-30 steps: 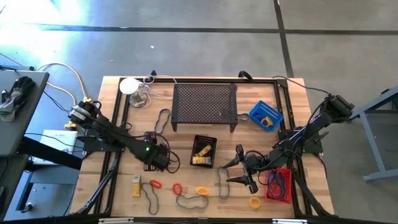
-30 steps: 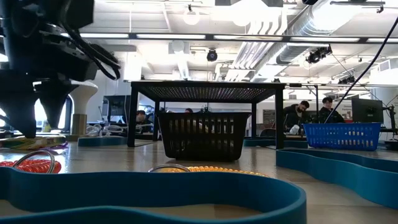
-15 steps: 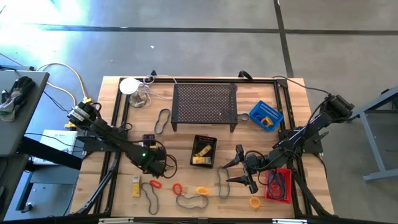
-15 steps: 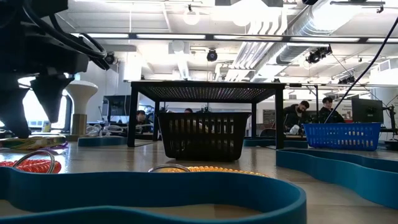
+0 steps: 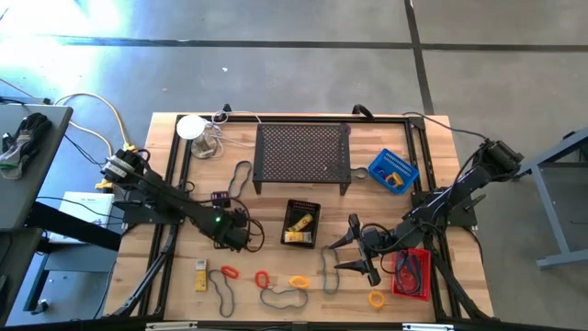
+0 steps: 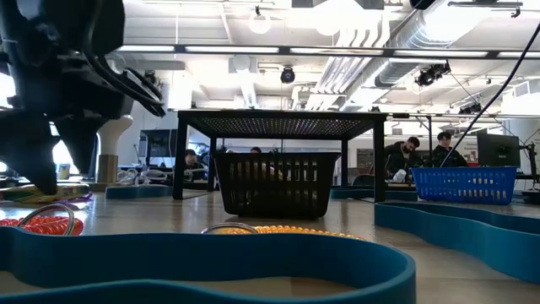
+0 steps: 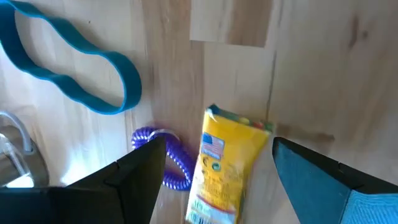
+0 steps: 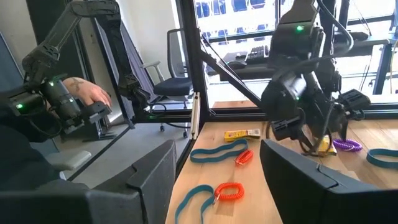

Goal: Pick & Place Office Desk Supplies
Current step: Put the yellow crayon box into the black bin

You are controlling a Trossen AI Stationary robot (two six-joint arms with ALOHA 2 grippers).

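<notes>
A yellow packet [image 7: 227, 165] lies flat on the wooden table with a purple coil ring [image 7: 177, 165] beside it. My left gripper [image 7: 217, 143] points steeply down over them at the table's left middle [image 5: 237, 237]. It is open, one finger on each side of the packet, touching nothing that I can see. My right gripper [image 5: 336, 255] hangs level and open at the near right with nothing between its fingers. More supplies lie along the near edge: another yellow packet [image 5: 200, 274], red rings [image 5: 228, 272], an orange ring [image 5: 299, 282], a yellow ring [image 5: 376, 299] and rubber-band loops [image 5: 283, 297].
A black mesh basket [image 5: 314, 213] holding yellow packets stands mid-table. Behind it is the black perforated stand [image 5: 301, 156]. A blue basket [image 5: 393, 170] sits at the far right, a red basket [image 5: 411, 273] at the near right. A teal band [image 7: 68, 68] lies close to my left gripper.
My left gripper has swung a little toward the table's near left corner and come back, ending low over the yellow packet. The packet and the purple ring have stayed where they were.
</notes>
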